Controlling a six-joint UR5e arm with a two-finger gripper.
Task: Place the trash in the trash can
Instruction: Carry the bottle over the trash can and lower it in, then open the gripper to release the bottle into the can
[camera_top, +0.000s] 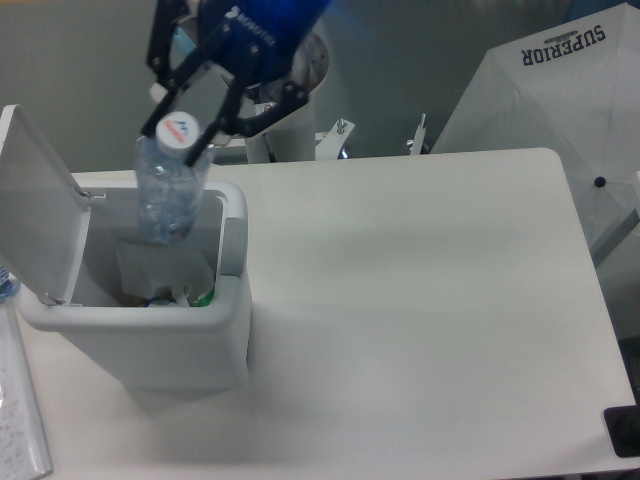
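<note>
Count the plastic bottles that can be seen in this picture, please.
1. The clear plastic bottle hangs from the tool over the open white trash can. Other trash lies at the can's bottom, so another bottle may be hidden there.

The white rectangular surface (420, 300) with rounded corners fills most of the view and is lit evenly, with only soft shadows. Behind it stands a plain grey-green wall (80, 60). At the upper right there is a white fabric umbrella (560, 95) with the dark word "SUPERIOR" printed on it. A small black object (622, 432) sits at the lower right corner.
</note>
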